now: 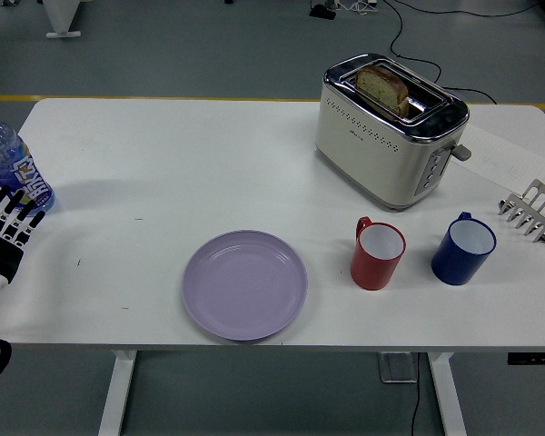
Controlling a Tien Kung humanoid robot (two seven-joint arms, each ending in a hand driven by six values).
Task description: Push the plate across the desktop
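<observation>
A lilac plate (244,284) lies flat near the table's front edge, left of centre. My left hand (7,225) is at the far left edge over the table, fingers spread and holding nothing, well left of the plate. It sits just below a blue water bottle (9,163). My right hand is out of view.
A red mug (378,254) and a blue mug (463,248) stand right of the plate. A cream toaster (389,130) with bread in it stands at the back right. A metal toast rack (532,211) and a paper sheet (504,156) lie at the right edge.
</observation>
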